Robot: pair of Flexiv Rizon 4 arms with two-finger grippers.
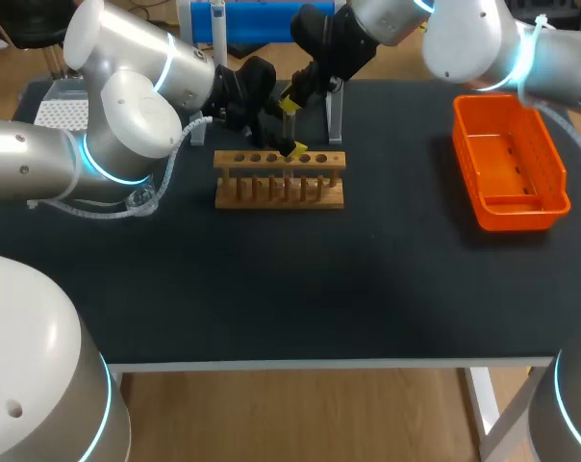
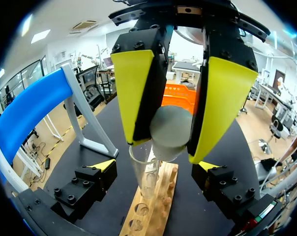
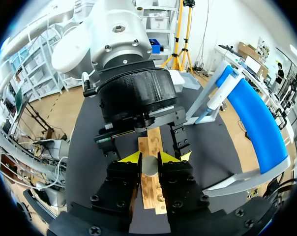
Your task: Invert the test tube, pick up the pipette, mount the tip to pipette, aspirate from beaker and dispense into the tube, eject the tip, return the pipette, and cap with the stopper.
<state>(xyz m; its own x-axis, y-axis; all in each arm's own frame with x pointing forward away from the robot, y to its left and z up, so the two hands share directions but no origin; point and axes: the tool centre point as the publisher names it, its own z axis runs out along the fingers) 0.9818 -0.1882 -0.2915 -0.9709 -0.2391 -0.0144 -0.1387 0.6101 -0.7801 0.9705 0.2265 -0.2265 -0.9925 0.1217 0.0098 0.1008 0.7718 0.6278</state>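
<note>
On the black table (image 1: 300, 289) an orange bin (image 1: 464, 144) sits at my right, a blue pipette stand (image 2: 30, 108) stands at the back, and a wooden rack (image 1: 279, 181) lies near the middle, with my left arm (image 1: 127, 125) and right arm (image 1: 483, 43) both over it. The right gripper pinches a grey stopper (image 2: 169, 130) from two sides, right at the open mouth of the clear test tube (image 2: 144, 172), which stands upright in a hole of the rack. The left gripper sits open at the tube just beneath the stopper.
</note>
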